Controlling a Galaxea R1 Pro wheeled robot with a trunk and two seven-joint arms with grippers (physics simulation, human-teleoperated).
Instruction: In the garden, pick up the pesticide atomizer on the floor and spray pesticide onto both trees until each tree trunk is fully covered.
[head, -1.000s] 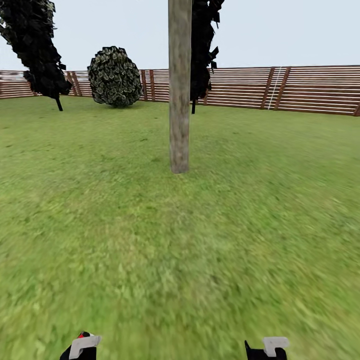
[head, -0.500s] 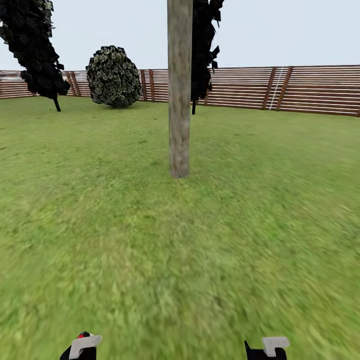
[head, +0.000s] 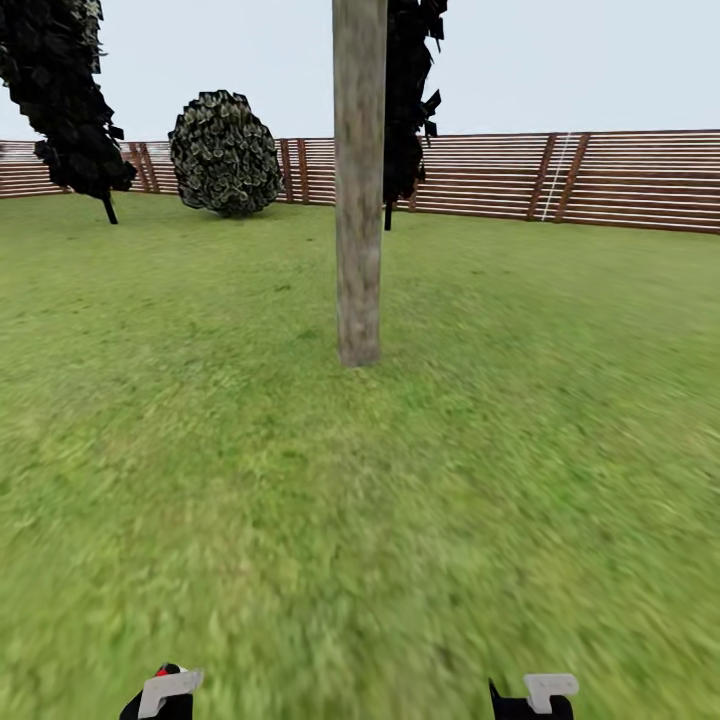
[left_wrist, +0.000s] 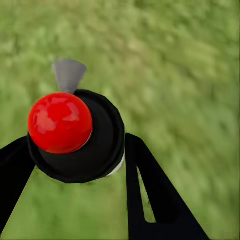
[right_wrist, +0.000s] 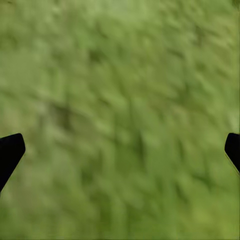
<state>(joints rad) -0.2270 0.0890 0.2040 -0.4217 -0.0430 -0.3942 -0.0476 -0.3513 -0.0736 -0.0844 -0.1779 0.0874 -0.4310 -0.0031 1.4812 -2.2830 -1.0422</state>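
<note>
The whole view has come nearer to the thick grey-beige tree trunk (head: 358, 190) on the green grass floor (head: 200, 480). The left claw (left_wrist: 75, 155) is clamped on the small dark red-topped pesticide atomizer (left_wrist: 75, 135). The right claw (right_wrist: 120, 150) stands wide apart above grass.

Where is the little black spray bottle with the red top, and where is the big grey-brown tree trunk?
Black spray bottle with round red top (left_wrist: 75, 137): left wrist view, on its black body, between the left gripper's fingers.
Thick grey-brown tree trunk (head: 359, 200): head view, on the middle of the bare column.
</note>
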